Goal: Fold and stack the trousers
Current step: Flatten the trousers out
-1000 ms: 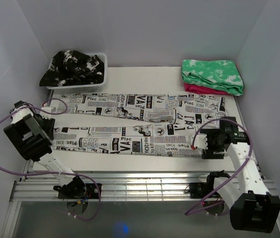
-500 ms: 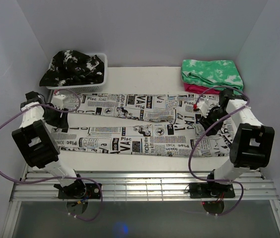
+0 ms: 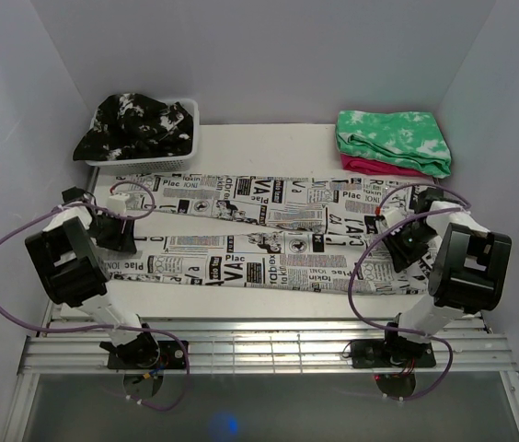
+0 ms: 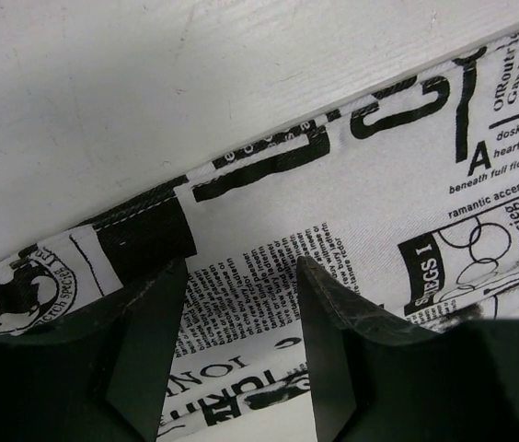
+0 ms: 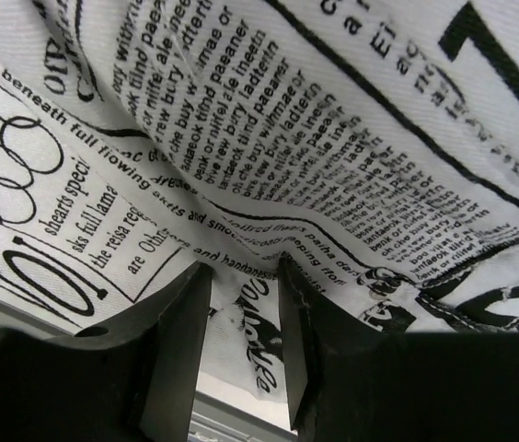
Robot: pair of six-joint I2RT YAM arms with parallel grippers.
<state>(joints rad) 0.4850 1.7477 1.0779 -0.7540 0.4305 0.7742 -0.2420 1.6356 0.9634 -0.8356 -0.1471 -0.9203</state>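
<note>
Left gripper point(image 4: 238, 276) jaws stand moderately apart, both tips down on the trousers point(image 3: 259, 244) near a black-banded hem, gripping nothing. Right gripper point(image 5: 239, 272) jaws show a narrow gap with a printed fold bunched at the tips; I cannot tell whether it is pinched.

Wrist views give this jaw detail. Only the top view shows the layout: one pair of trousers, its two legs spread lengthwise across the table point(image 3: 269, 138), with one gripper at each end. At the back sit one basket point(image 3: 186, 152) holding one black-and-white garment point(image 3: 135, 124), and one green mottled cloth point(image 3: 393, 138) lying on one pink cloth point(image 3: 370, 167).
</note>
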